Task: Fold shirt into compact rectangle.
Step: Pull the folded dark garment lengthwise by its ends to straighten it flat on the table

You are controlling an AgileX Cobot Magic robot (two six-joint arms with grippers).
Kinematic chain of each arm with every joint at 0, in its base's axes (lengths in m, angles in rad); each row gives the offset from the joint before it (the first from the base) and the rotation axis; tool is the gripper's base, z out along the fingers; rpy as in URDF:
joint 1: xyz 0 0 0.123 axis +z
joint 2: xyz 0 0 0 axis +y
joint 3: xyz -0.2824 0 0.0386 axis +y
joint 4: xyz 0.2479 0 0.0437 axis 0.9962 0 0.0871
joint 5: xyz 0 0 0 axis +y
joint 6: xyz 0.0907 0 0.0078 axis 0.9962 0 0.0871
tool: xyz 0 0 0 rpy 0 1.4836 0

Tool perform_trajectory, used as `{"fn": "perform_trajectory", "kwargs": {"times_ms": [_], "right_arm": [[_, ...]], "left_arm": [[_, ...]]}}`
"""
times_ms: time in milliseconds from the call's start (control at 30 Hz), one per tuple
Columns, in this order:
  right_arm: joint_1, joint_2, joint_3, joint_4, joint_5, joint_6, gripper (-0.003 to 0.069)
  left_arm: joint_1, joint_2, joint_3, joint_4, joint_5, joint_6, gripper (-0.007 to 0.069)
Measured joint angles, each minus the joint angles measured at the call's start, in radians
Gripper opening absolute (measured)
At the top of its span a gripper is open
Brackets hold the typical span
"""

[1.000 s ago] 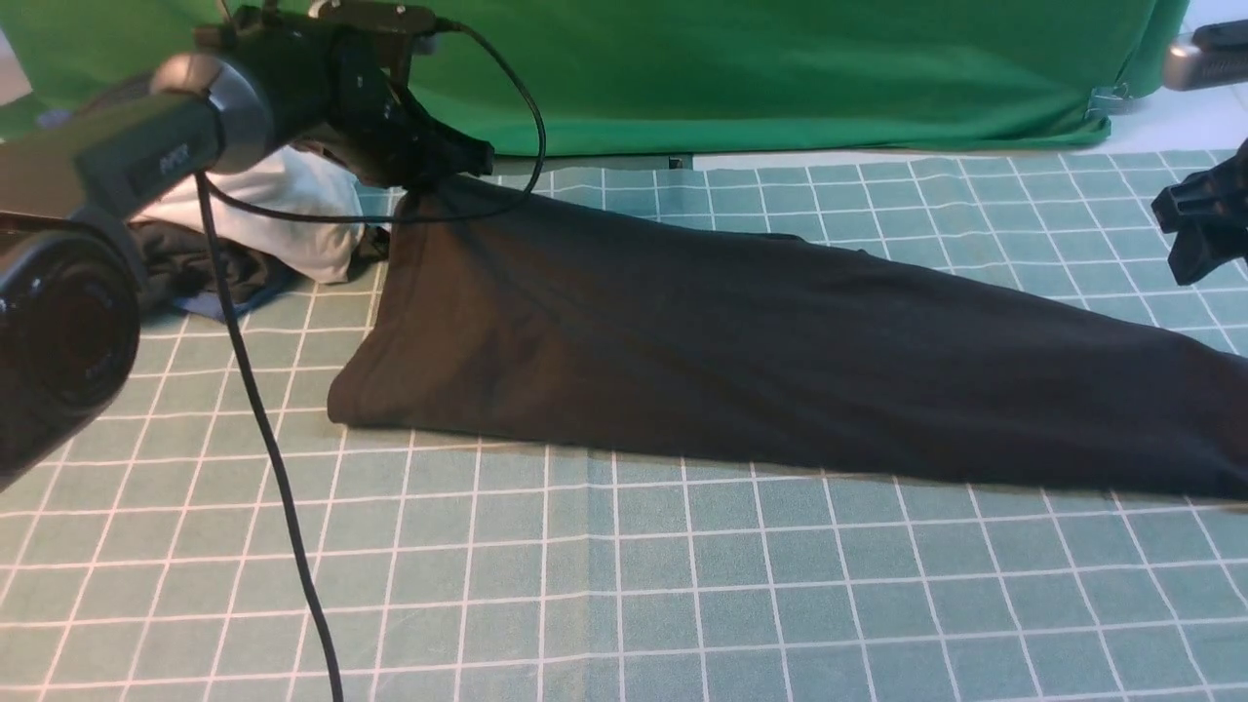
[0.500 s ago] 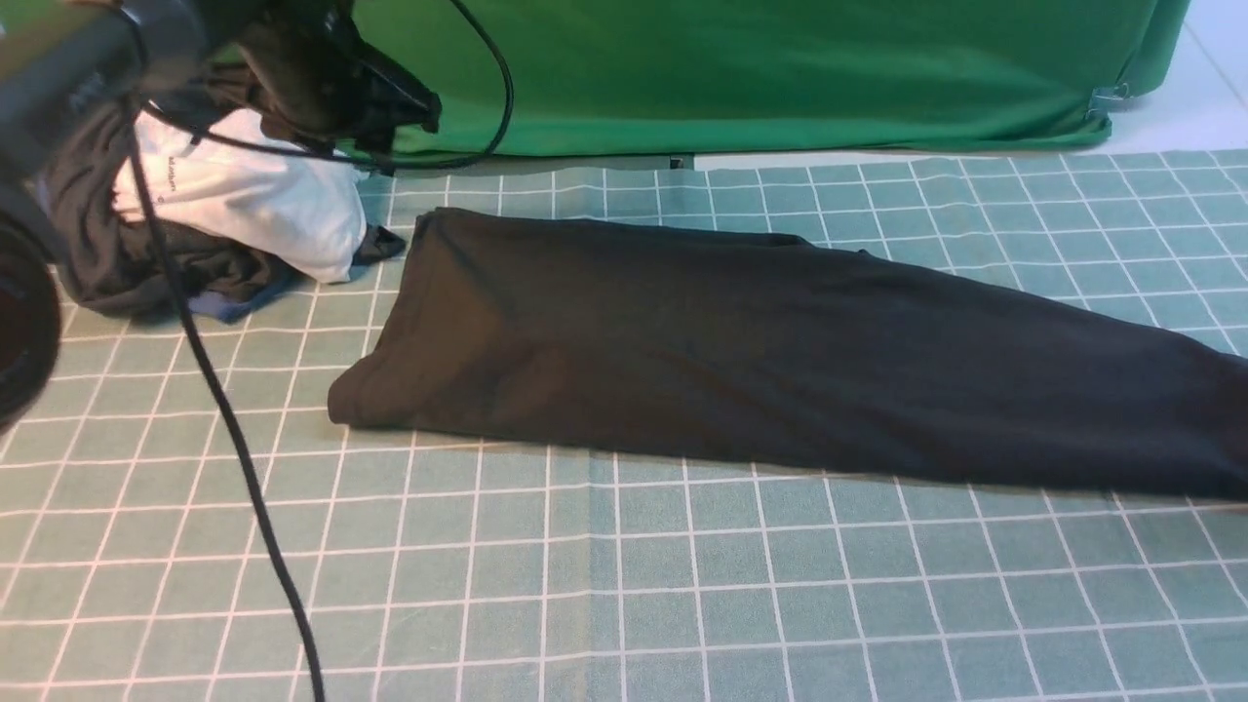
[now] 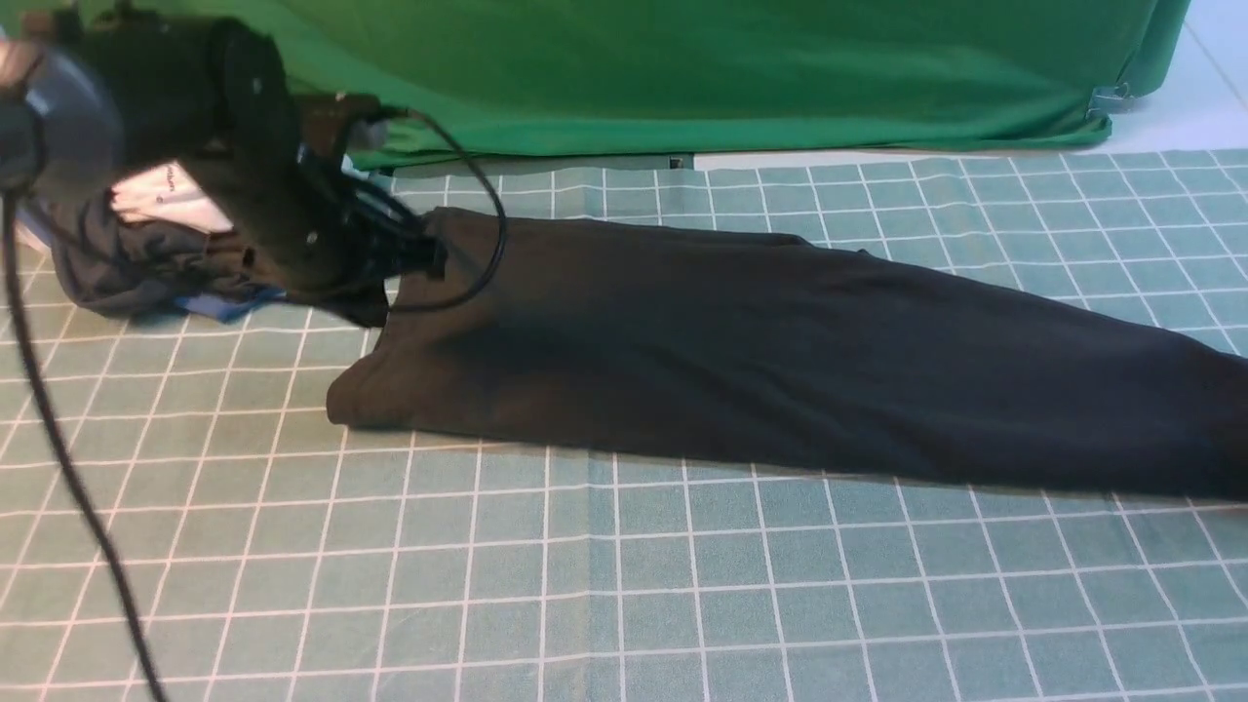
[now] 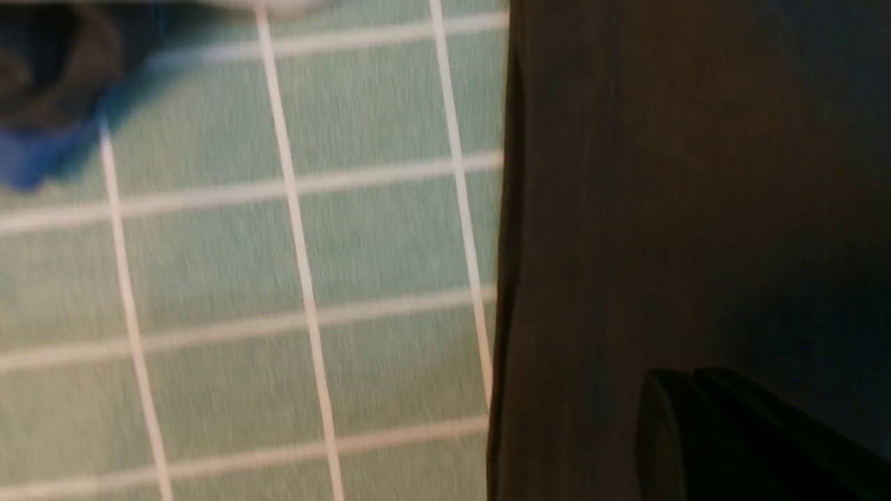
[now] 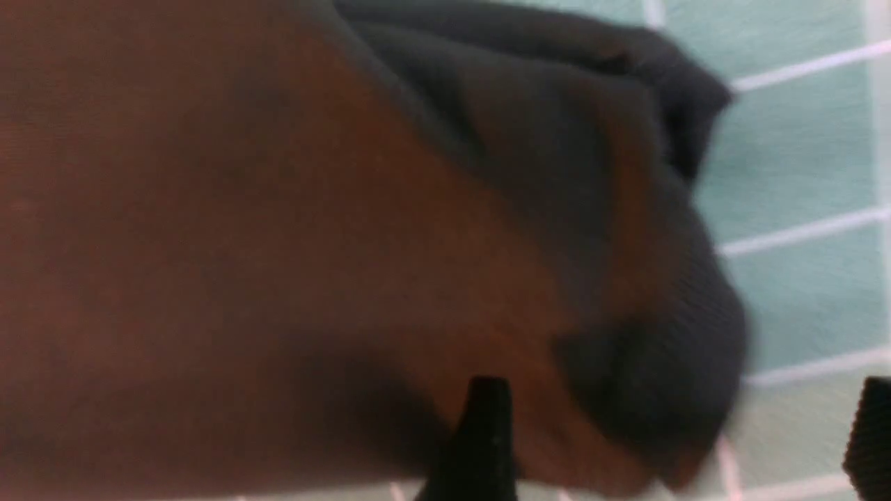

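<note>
The shirt (image 3: 780, 361) lay on the mat (image 3: 624, 585) as one long black band, folded lengthwise. It ran from the far left part of the mat to the right edge, where it passed out of the front view. Its left end was squared off and no print showed.

The left gripper (image 3: 419, 255) sat at the shirt's left end with its fingers (image 4: 731, 431) pressed together above the cloth — whether any cloth was pinched between them could not be told. The right gripper (image 5: 675, 445) was outside the front view. Its own wrist view showed the fingertips spread wide over the shirt's bunched right end, one over the cloth and the other past its edge, above the mat.

The mat was a teal cloth ruled with a white grid, faintly creased. At its far-left corner, partly behind the left arm, sat a pile — a white shirt (image 3: 161, 190) on a grey garment (image 3: 127, 268) with blue cloth (image 3: 219, 307) under it. A black cable (image 3: 58, 439) hung across the left side. A green backdrop (image 3: 731, 78) closed off the far edge, with pale floor (image 3: 1209, 107) beyond its right end.
</note>
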Motion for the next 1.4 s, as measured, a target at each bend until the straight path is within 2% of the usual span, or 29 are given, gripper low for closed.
{"fn": "perform_trajectory", "kwargs": {"times_ms": [200, 367, 433, 467, 500, 533, 567, 600, 667, 700, 800, 933, 1000, 1067, 1167, 1267, 1400], "right_arm": [[0.0, 0.06, 0.002, 0.056, -0.008, -0.036, 0.0553], [0.0, 0.06, 0.002, 0.068, -0.01, -0.038, 0.0538], [0.0, 0.06, 0.002, 0.07, -0.011, -0.038, 0.0537], [0.0, 0.06, 0.002, 0.07, -0.011, -0.038, 0.0537], [0.0, 0.06, 0.002, 0.07, -0.011, -0.038, 0.0537], [0.0, 0.06, 0.002, 0.07, -0.011, -0.038, 0.0537], [0.0, 0.06, 0.002, 0.07, -0.011, -0.038, 0.0537], [0.0, 0.06, 0.002, 0.07, -0.011, -0.038, 0.0537], [0.0, 0.06, 0.002, 0.071, -0.011, -0.038, 0.0536], [0.0, 0.06, 0.002, 0.071, -0.011, -0.038, 0.0536], [0.0, 0.06, 0.002, 0.073, -0.008, -0.038, 0.0536], [0.0, 0.06, 0.002, 0.075, 0.007, -0.038, 0.0536], [0.0, 0.06, 0.002, 0.075, 0.02, -0.038, 0.0536], [0.0, 0.06, 0.002, 0.075, 0.039, -0.04, 0.0535], [0.008, 0.049, 0.002, 0.073, 0.057, -0.055, 0.0533], [0.024, 0.025, 0.002, 0.062, 0.085, -0.06, 0.0527], [0.044, -0.023, 0.006, 0.054, 0.136, -0.063, 0.0526]], "left_arm": [[0.0, -0.035, 0.06, 0.046, 0.001, -0.076, 0.0009], [0.0, -0.035, 0.063, 0.089, -0.012, -0.114, 0.0057], [0.0, -0.033, 0.063, 0.091, -0.02, -0.117, 0.0124], [0.0, -0.031, 0.063, 0.091, -0.021, -0.117, 0.0132], [0.0, -0.02, 0.063, 0.087, -0.026, -0.117, 0.0206], [0.0, -0.014, 0.063, 0.082, -0.026, -0.117, 0.0237], [0.0, 0.006, 0.063, 0.072, -0.026, -0.117, 0.0316], [0.0, 0.009, 0.063, 0.065, -0.026, -0.117, 0.0316], [0.0, 0.05, 0.063, 0.039, -0.026, -0.117, 0.0479], [0.0, 0.064, 0.064, 0.032, -0.026, -0.117, 0.0534], [0.001, 0.093, 0.064, 0.011, -0.028, -0.117, 0.0647], [0.001, 0.111, 0.064, -0.015, -0.032, -0.113, 0.0682], [0.001, 0.112, 0.063, -0.027, -0.022, -0.097, 0.0641], [0.001, 0.112, 0.062, -0.043, -0.003, -0.085, 0.0517], [0.001, 0.102, 0.062, -0.042, 0.023, -0.083, 0.0213], [0.001, 0.074, 0.062, -0.03, 0.059, -0.082, 0.0068], [0.0, 0.01, 0.078, -0.029, 0.124, -0.08, 0.0045]]}}
